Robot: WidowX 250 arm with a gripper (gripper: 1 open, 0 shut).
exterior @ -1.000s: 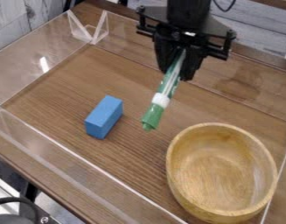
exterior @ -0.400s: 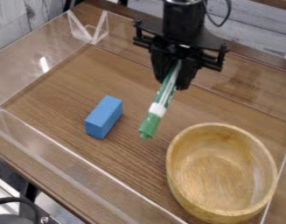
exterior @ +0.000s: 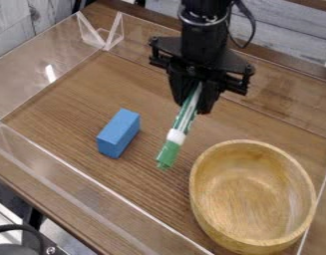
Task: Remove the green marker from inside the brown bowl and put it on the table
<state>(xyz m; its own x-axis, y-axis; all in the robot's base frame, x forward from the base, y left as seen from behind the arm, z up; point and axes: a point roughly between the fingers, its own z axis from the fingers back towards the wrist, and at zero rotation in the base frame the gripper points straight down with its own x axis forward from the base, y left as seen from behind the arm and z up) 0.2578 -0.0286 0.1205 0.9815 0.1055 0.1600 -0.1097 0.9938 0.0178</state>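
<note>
My gripper [exterior: 194, 95] points straight down over the middle of the table [exterior: 72, 95] and is shut on the green marker [exterior: 176, 131]. The marker hangs slanted down to the left, white barrel with green print, dark green cap [exterior: 165, 156] lowest and close above the wood. Whether the cap touches the tabletop I cannot tell. The brown bowl [exterior: 252, 237] sits at the front right, wide, shallow and empty, to the right of the marker's tip.
A blue block [exterior: 119, 132] lies left of the marker's cap. Clear plastic walls [exterior: 26, 60] ring the tabletop, with a folded clear piece [exterior: 99, 33] at the back left.
The gripper has sunk a little and shifted slightly left, bringing the marker's cap lower, closer to the wood. The bowl and blue block have stayed put.
</note>
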